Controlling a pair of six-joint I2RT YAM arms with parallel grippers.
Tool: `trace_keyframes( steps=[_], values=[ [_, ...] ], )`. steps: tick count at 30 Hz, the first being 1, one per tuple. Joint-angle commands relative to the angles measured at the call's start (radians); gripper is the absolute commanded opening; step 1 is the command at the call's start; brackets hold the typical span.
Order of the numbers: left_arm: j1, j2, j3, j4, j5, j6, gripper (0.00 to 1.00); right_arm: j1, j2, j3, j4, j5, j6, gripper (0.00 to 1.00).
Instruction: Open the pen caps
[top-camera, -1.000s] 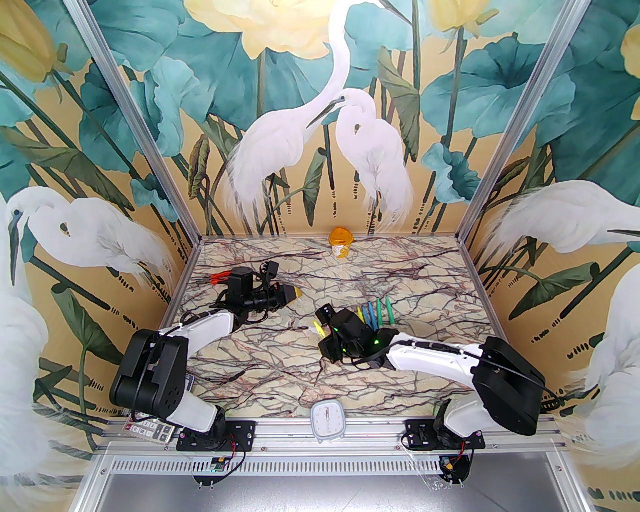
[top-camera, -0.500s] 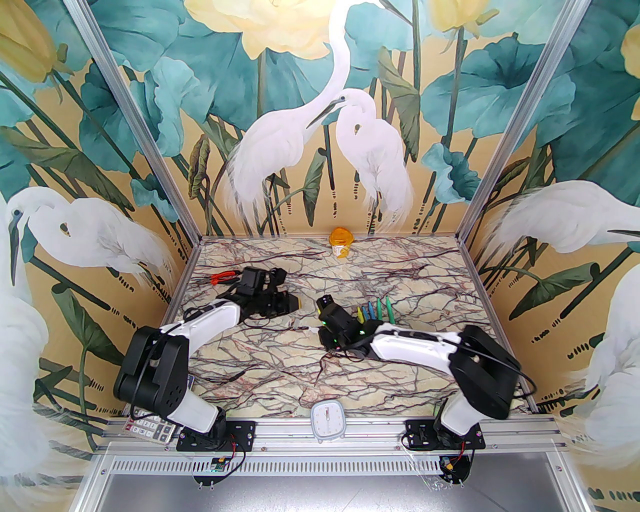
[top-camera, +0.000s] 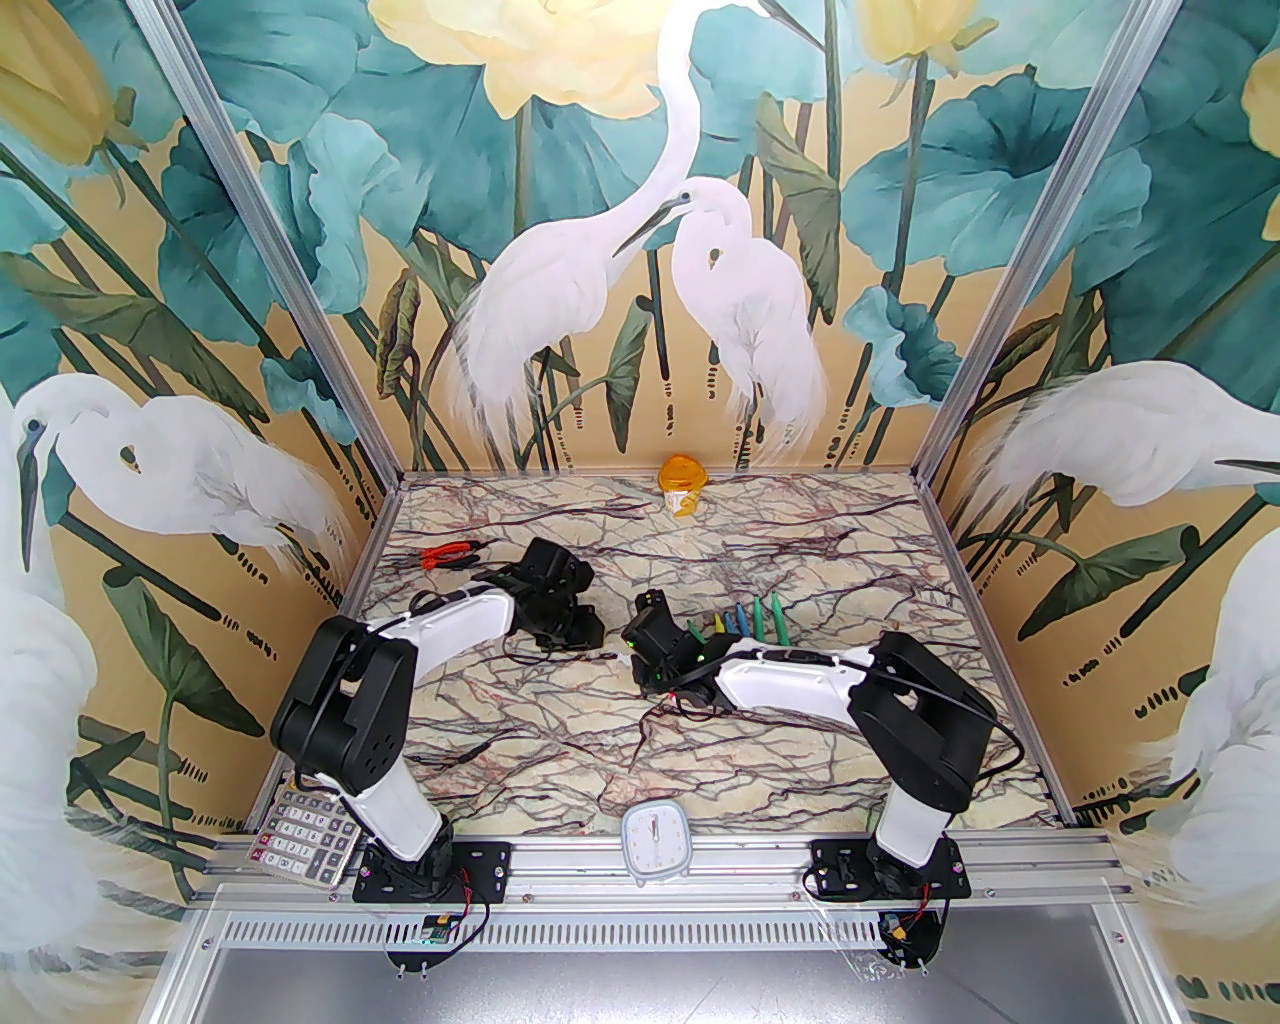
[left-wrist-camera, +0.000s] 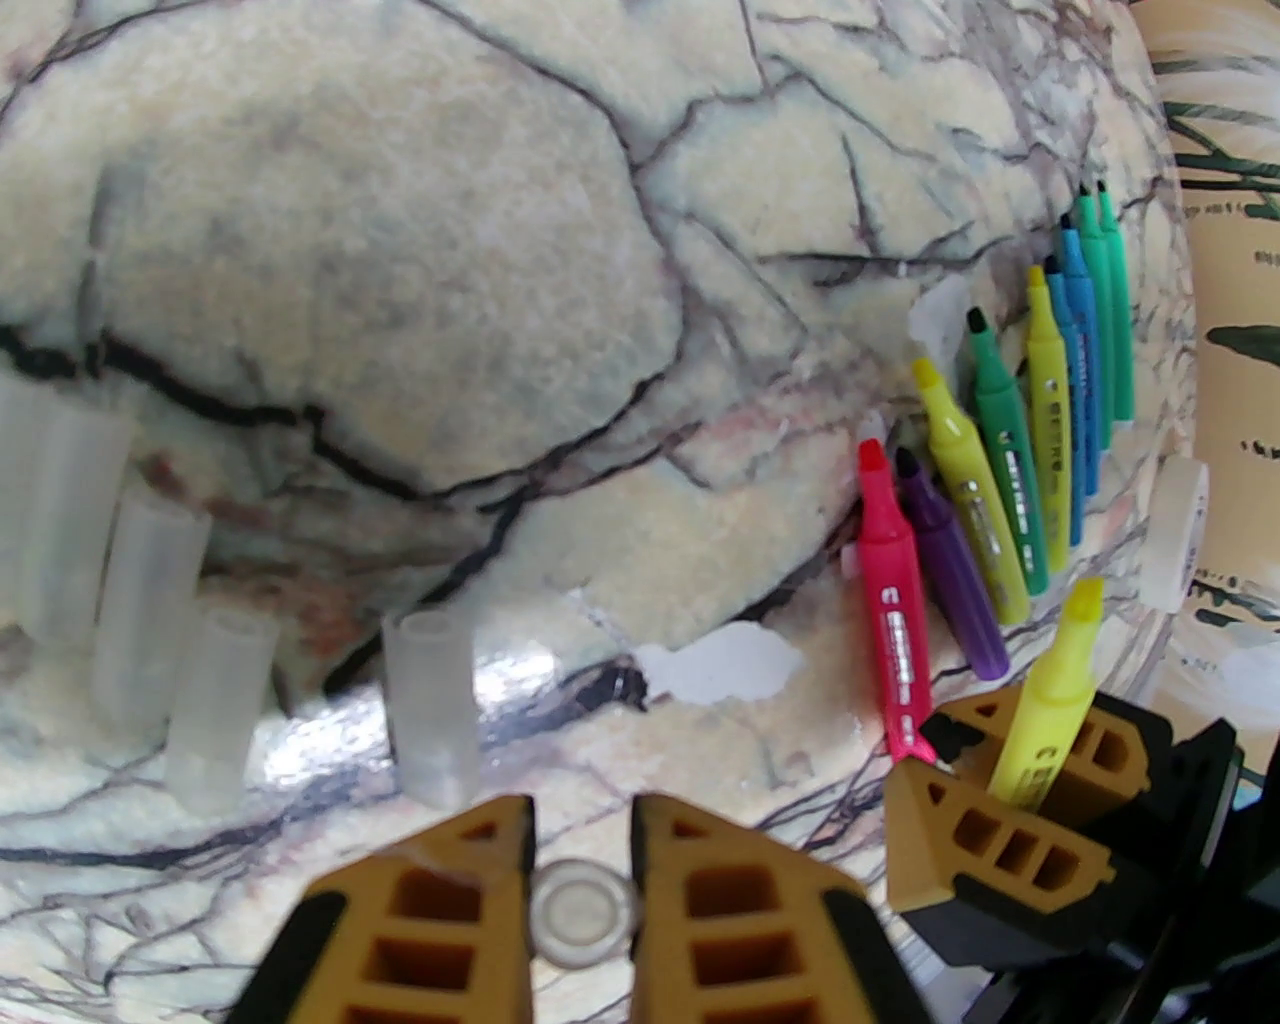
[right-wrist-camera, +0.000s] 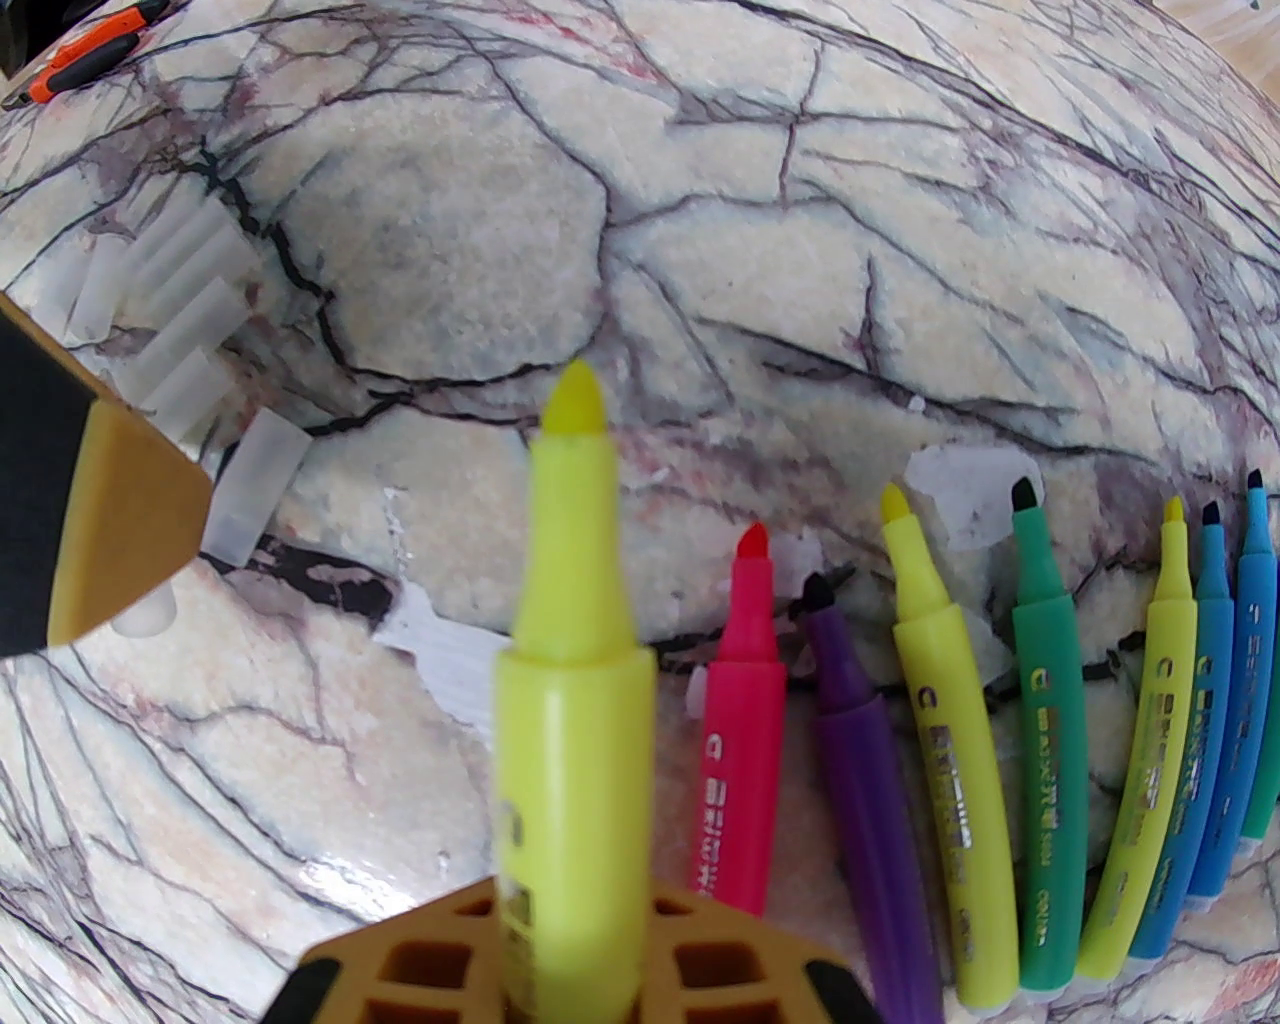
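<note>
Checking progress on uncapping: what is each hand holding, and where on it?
The left hand pinches a small clear plastic cap across its sides; the right hand grips the uncapped yellow felt marker by its rear barrel.

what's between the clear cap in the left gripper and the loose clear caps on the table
Nothing visible. The small clear plastic cap in the left gripper faces the row of loose clear caps across bare marble-patterned table; the right gripper, holding a yellow marker, is off to the side.
</note>
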Motion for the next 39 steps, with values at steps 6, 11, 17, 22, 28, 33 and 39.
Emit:
trace_keyframes(
  steps=[6, 11, 17, 22, 28, 33, 39],
  values=[
    [-0.023, 0.071, 0.073, -0.062, -0.054, 0.033, 0.12, 0.002, 0.018, 0.022, -0.001, 0.003, 0.021, 0.01],
    [-0.051, 0.113, 0.116, -0.111, -0.101, 0.049, 0.16, 0.002, 0.023, 0.019, 0.000, 0.003, 0.021, 0.01],
    [-0.065, 0.141, 0.140, -0.138, -0.135, 0.052, 0.20, 0.002, 0.026, 0.019, -0.015, 0.015, 0.026, 0.01],
    [-0.068, 0.147, 0.140, -0.142, -0.153, 0.049, 0.25, 0.002, 0.021, 0.002, -0.007, 0.014, 0.033, 0.02],
    [-0.068, 0.139, 0.137, -0.142, -0.161, 0.051, 0.30, 0.002, 0.021, -0.005, -0.010, 0.014, 0.039, 0.02],
    [-0.068, 0.114, 0.121, -0.126, -0.163, 0.045, 0.30, 0.002, 0.019, -0.002, -0.016, 0.014, 0.037, 0.03],
    [-0.067, 0.023, 0.080, -0.075, -0.174, 0.033, 0.38, 0.005, 0.038, 0.029, -0.027, -0.035, -0.001, 0.08]
  ],
)
